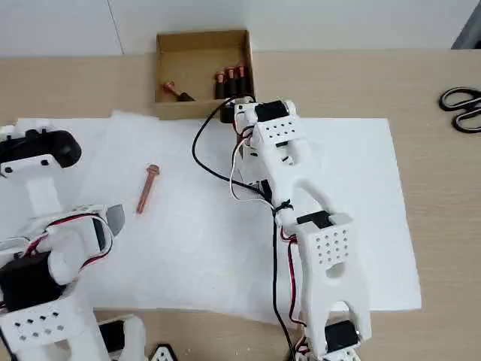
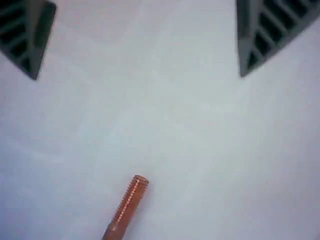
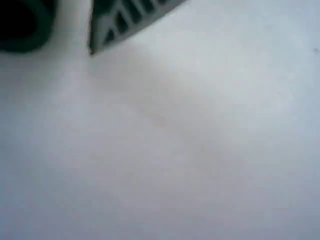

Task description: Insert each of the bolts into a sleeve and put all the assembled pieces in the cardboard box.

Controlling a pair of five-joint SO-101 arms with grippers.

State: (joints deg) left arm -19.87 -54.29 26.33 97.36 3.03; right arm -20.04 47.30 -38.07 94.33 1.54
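Left gripper point(image 2: 137, 76) agape; right arm point(image 1: 301, 188) outstretched

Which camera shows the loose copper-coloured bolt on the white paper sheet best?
The high view: the copper-coloured bolt lies there whole, head to threaded tip, on the white paper sheet. The left wrist view has its threaded end, cut by the picture's edge. The right wrist view faces the sheet.

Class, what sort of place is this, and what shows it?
Probably a robotics workbench: white plastic robot arms, a brown cardboard box holding copper bolts, and black-handled scissors on a tan wooden table.
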